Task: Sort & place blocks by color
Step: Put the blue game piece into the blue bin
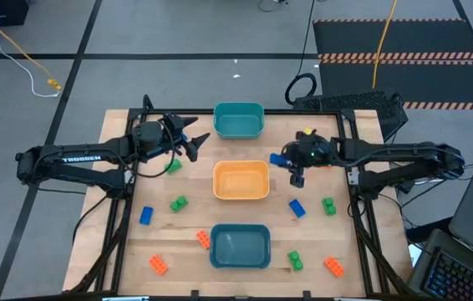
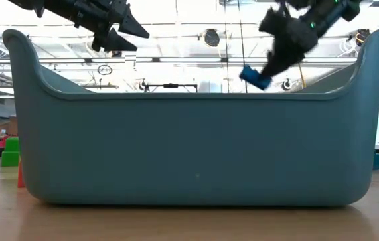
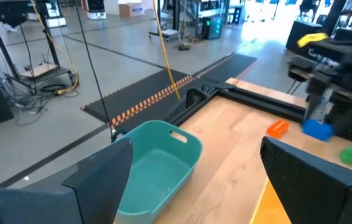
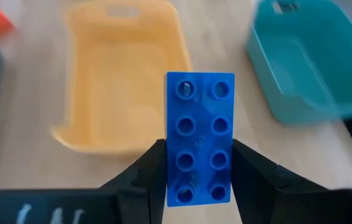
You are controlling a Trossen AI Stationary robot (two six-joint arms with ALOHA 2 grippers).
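Sorting has hardly begun, as I judge: the three bins look empty, the yellow-orange bin (image 1: 241, 181) between the far teal bin (image 1: 238, 120) and the near teal bin (image 1: 240, 247). The right gripper (image 4: 199, 180) pinches a blue block (image 4: 199, 146) above the table, just right of the yellow-orange bin. The left gripper (image 1: 191, 139), fingers spread, hovers left of the far teal bin. The other blocks (image 1: 178, 203) lie scattered on the table.

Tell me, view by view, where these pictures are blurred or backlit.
Right wrist view: blue block sharp, orange bin and teal bin behind it soft. Low view: bright ceiling lights backlight both arms, leaving the left tool in silhouette. Left wrist view: the right arm is smeared.
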